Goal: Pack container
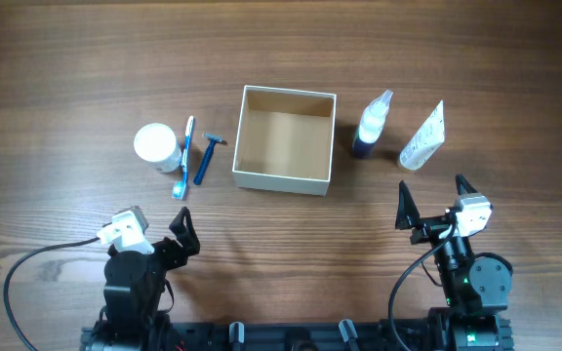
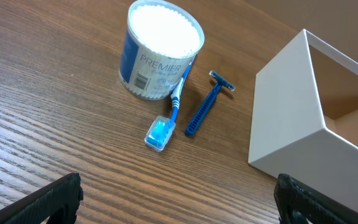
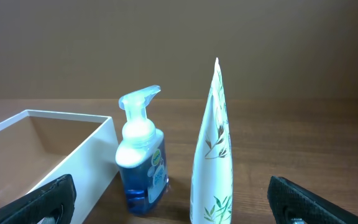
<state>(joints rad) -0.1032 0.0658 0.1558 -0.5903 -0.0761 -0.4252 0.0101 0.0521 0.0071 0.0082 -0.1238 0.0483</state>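
Observation:
The container (image 1: 284, 180), a square cardboard box with cream walls and a tan inside, stands open and empty mid-table; it also shows in the left wrist view (image 2: 284, 118) and the right wrist view (image 3: 73, 155). Left of it lie a blue razor (image 1: 205, 156), a blue toothbrush (image 1: 182, 158) and a round white jar (image 1: 154, 145). Right of it stand a blue pump bottle (image 1: 371, 125) and a white tube (image 1: 423, 136). My left gripper (image 1: 159, 229) is open and empty near the front edge. My right gripper (image 1: 432, 205) is open and empty, in front of the bottle and tube.
The table is dark wood. Black cables run from both grippers' cameras toward the front edge.

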